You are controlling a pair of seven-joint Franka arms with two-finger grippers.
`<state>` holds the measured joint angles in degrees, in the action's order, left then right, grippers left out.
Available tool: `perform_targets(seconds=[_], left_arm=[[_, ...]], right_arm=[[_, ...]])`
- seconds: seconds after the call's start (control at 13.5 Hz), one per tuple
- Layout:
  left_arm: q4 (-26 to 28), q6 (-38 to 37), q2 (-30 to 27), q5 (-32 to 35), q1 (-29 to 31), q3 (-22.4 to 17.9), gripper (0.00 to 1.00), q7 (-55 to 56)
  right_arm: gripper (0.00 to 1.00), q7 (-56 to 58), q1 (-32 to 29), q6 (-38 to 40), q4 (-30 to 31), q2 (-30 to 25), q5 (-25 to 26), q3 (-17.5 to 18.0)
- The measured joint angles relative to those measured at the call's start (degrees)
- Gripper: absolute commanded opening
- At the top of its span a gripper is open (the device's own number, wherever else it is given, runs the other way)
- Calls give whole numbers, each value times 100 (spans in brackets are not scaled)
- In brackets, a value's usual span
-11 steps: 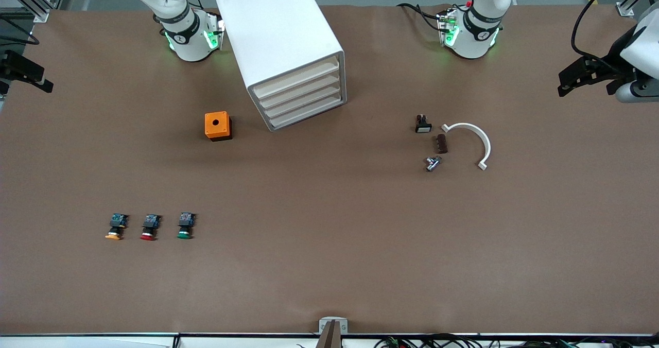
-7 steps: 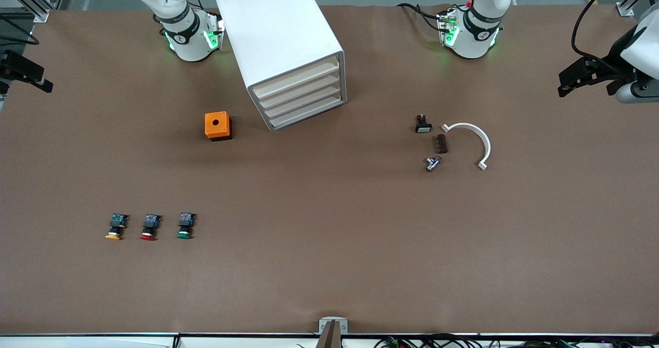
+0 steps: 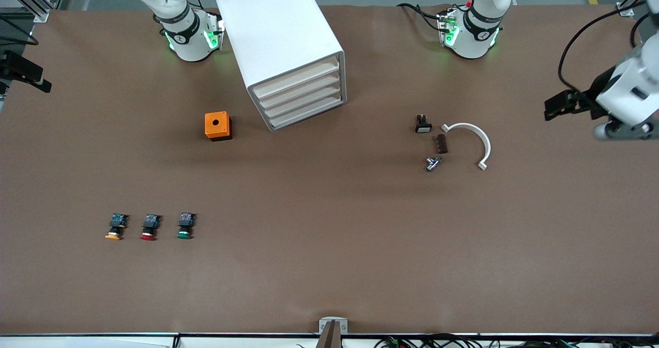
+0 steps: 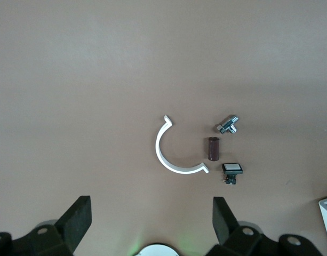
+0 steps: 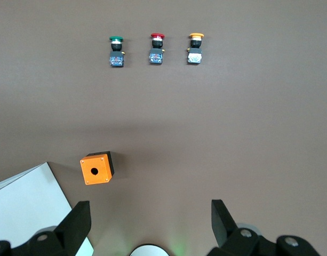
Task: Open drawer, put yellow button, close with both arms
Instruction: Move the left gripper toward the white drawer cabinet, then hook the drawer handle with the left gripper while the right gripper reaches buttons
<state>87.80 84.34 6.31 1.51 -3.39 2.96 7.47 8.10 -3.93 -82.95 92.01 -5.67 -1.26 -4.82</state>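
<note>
The white cabinet stands between the arm bases, and its uppermost drawer is shut like the three below it. The yellow button lies at the end of a row of three buttons near the right arm's end of the table, and also shows in the right wrist view. My right gripper hangs high over that end of the table, open and empty. My left gripper hovers over the left arm's end, open with nothing between its fingers.
A red button and a green button lie beside the yellow one. An orange box sits near the cabinet. Toward the left arm's end lie a white arc, a brown cylinder, a metal fitting and a small black switch.
The left arm's hand has swung inward over the table, toward the white arc. The right gripper and everything on the table stay as they were.
</note>
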Motion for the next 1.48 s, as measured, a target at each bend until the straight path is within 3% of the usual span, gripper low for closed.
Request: perform_targets(seconds=[0.44,0.81,1.11,1.48], left_arm=[[-226,373,1339,-1,-593,156,100,2917],[-355,444,2043,-214,-1007,175,100,5729],[-396,577,2661,-1214,-1600,195,100,7999],[-451,600,3157,-3429,-1871,195,99,9444]], right_arm=[[100,0,1,0,3,0,2,1],[100,0,2,1,6,0,2,2],[100,0,13,1,8,-1,2,8],[100,123,19,-13,-44,-2,4,4]])
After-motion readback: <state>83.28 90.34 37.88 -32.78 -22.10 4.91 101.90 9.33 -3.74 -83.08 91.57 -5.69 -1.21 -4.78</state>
